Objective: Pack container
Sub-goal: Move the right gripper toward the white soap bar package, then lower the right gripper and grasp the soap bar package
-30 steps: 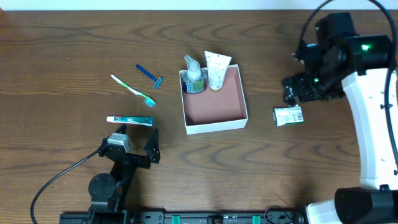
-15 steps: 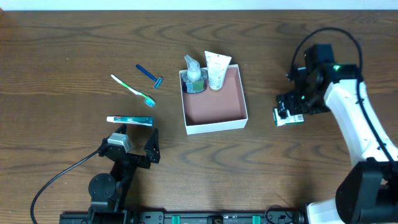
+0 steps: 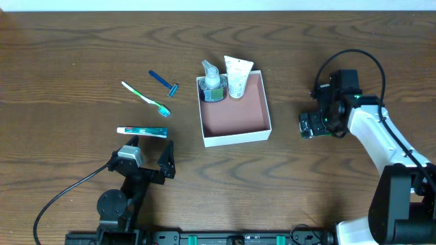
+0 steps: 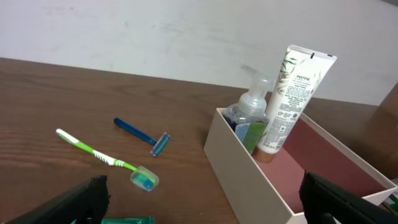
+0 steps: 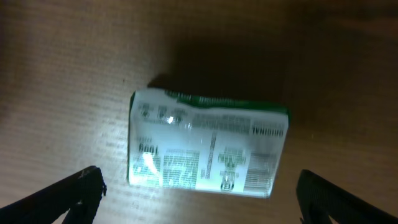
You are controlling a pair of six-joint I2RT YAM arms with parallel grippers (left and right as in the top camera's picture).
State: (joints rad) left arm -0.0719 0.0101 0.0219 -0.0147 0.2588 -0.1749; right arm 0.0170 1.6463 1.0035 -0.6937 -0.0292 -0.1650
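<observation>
The container [image 3: 238, 137], a shallow white box with a pink-brown inside, sits mid-table with a clear pump bottle [image 3: 212, 85] and a white tube [image 3: 238, 76] standing at its far wall. To its right a green-and-white soap pack [image 3: 308, 128] lies flat on the table. My right gripper [image 3: 321, 120] hovers low over the pack, open, its fingers astride it. In the right wrist view the pack [image 5: 208, 143] fills the space between the open gripper [image 5: 199, 186]. My left gripper [image 3: 148, 152] rests open near the front edge, facing the container [image 4: 249, 180].
On the table left of the container lie a green toothbrush [image 3: 145, 98], a blue razor [image 3: 164, 83] and a teal toothpaste pack [image 3: 142, 132]. The toothpaste pack lies just ahead of my left gripper [image 4: 204, 186]. A black cable [image 3: 61, 197] trails from the left arm.
My right arm has dropped and shifted left, bringing its open gripper down over the soap pack. The left arm and the other items have not moved.
</observation>
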